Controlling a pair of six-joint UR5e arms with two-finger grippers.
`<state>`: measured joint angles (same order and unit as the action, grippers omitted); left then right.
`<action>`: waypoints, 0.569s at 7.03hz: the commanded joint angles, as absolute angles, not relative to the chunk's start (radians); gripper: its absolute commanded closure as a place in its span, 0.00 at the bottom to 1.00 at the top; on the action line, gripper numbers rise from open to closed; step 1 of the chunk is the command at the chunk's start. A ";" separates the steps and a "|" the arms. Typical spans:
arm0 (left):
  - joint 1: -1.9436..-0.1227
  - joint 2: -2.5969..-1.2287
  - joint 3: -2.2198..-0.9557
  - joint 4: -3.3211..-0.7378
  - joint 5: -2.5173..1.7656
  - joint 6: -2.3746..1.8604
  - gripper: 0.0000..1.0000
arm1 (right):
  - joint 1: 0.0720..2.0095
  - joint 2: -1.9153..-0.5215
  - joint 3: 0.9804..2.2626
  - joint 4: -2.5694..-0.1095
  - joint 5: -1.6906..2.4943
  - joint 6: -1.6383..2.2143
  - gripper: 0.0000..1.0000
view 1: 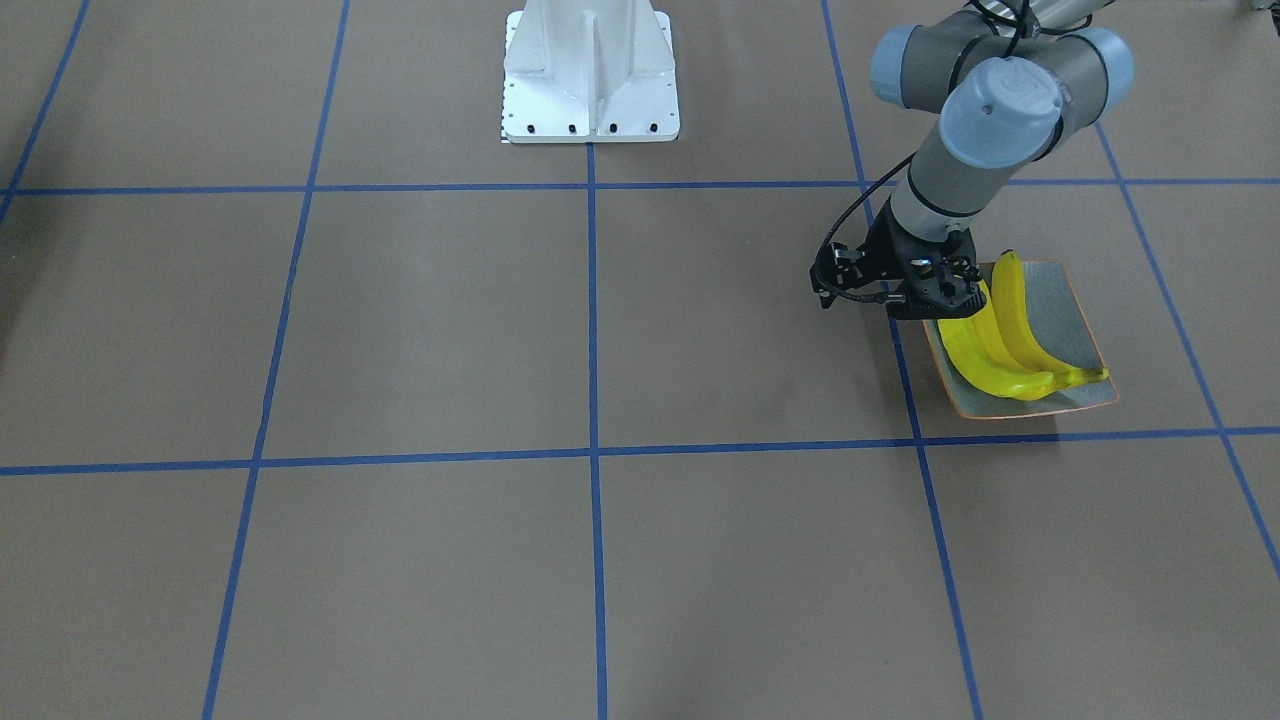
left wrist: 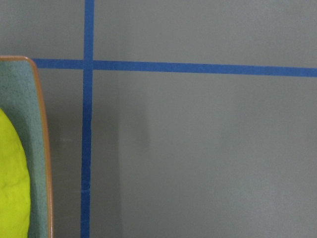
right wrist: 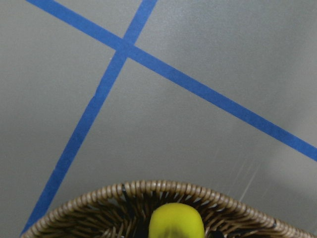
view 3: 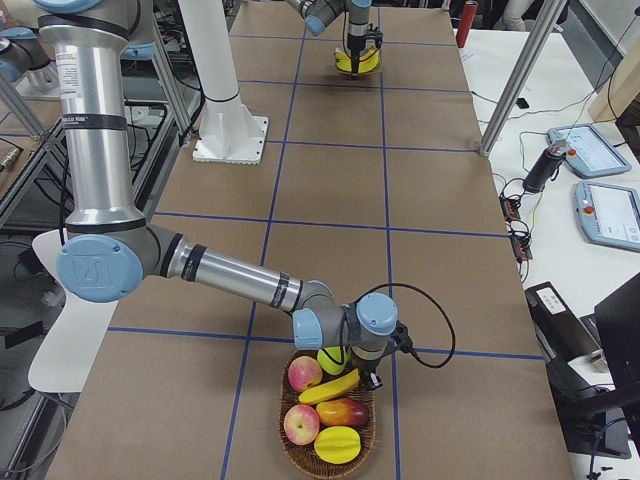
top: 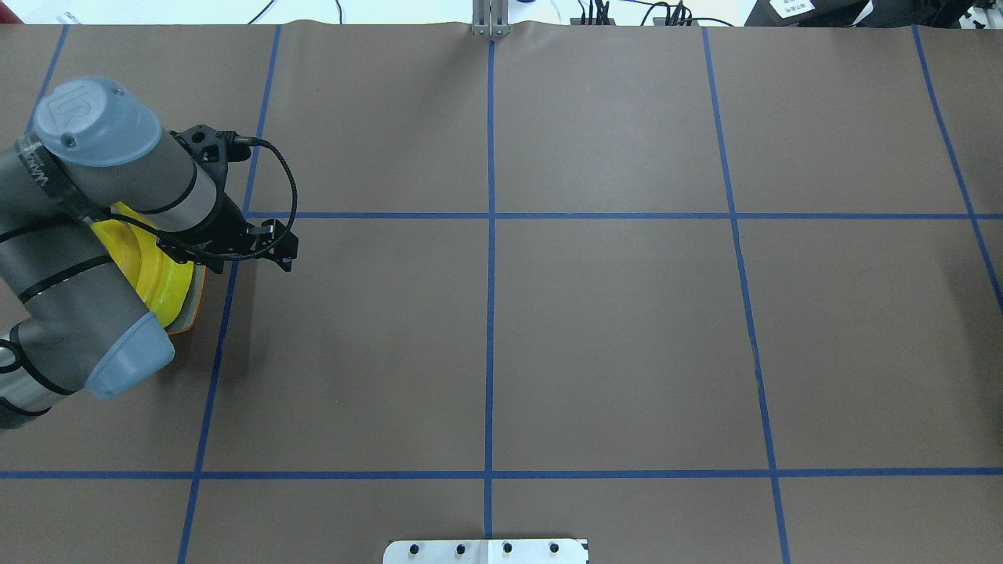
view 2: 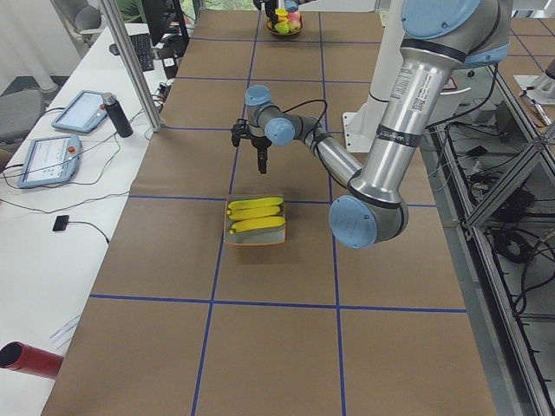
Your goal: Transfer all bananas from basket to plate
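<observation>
Bananas (view 1: 1000, 345) lie packed on the plate (view 1: 1078, 310); one more banana (view 3: 330, 387) waits in the basket (view 3: 300, 462) beneath the right gripper (view 3: 372, 378), apparently poised to fetch it. Left gripper (view 2: 262, 163) hangs by the plate's edge. Its jaws are open, the right's part open.

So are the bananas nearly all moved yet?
Nearly. Done: at least two bananas lie on the plate. In hand: the right gripper is down at the basket, by one banana lying there; whether it grips it, I cannot tell. Left: moving that banana over.
</observation>
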<state>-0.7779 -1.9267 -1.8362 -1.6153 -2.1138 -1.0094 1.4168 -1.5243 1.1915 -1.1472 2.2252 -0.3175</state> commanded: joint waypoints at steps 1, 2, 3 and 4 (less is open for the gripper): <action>-0.779 -1.927 -1.836 -1.615 -2.114 -1.009 0.00 | 1.411 -1.523 1.190 -1.147 2.223 -0.318 0.52; -0.778 -1.927 -1.836 -1.615 -2.114 -1.009 0.00 | 1.410 -1.523 1.192 -1.147 2.221 -0.318 0.84; -0.779 -1.927 -1.836 -1.615 -2.114 -1.009 0.00 | 1.410 -1.523 1.203 -1.147 2.218 -0.319 1.00; -0.779 -1.927 -1.836 -1.615 -2.114 -1.009 0.00 | 1.410 -1.522 1.216 -1.147 2.221 -0.319 1.00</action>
<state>-0.7788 -1.9267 -1.8362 -1.6153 -2.1138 -1.0094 1.4102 -1.5229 1.2020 -1.1474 2.2202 -0.3185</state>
